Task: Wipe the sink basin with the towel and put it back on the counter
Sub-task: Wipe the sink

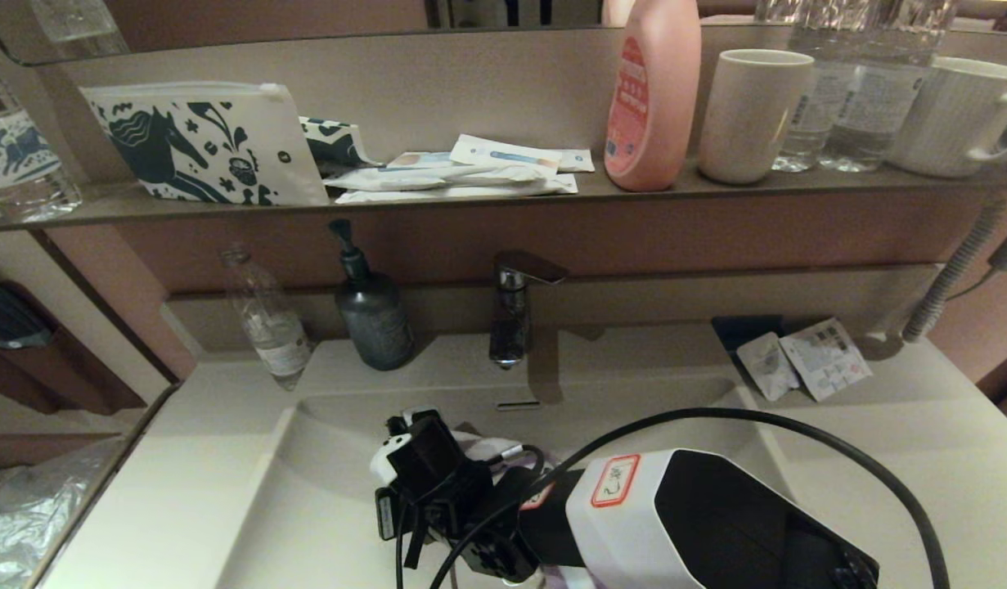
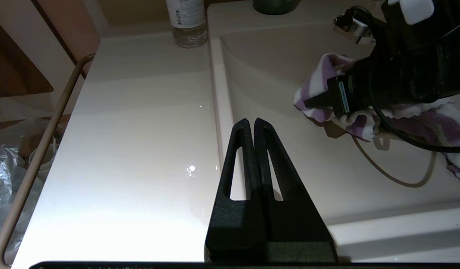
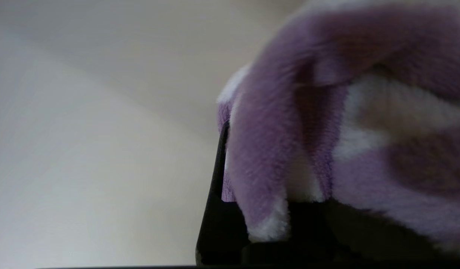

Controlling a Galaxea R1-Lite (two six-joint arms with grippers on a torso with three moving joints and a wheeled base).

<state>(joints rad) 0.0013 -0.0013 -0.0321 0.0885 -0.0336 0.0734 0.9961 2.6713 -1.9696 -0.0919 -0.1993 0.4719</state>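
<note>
The off-white sink basin [image 1: 323, 466] fills the middle of the head view, its overflow slot [image 1: 518, 404] on the back wall; the drain plug is hidden under my right arm. My right gripper [image 1: 425, 483] reaches down into the basin, shut on the purple-and-white striped towel [image 2: 319, 80]. The towel bunches over one black finger [image 3: 216, 186] and presses against the basin floor. Only a sliver of towel [image 1: 491, 448] shows in the head view. My left gripper [image 2: 254, 121] hangs shut and empty above the basin's left rim, beside the counter [image 2: 140, 130].
A faucet [image 1: 515, 311], a dark pump bottle [image 1: 372, 315] and a clear bottle [image 1: 270, 327] stand behind the basin. Sachets [image 1: 806, 360] lie at the back right. The brown shelf [image 1: 470, 200] carries a horse-print pouch, a pink bottle and cups. A rail [image 2: 39, 157] borders the counter's left edge.
</note>
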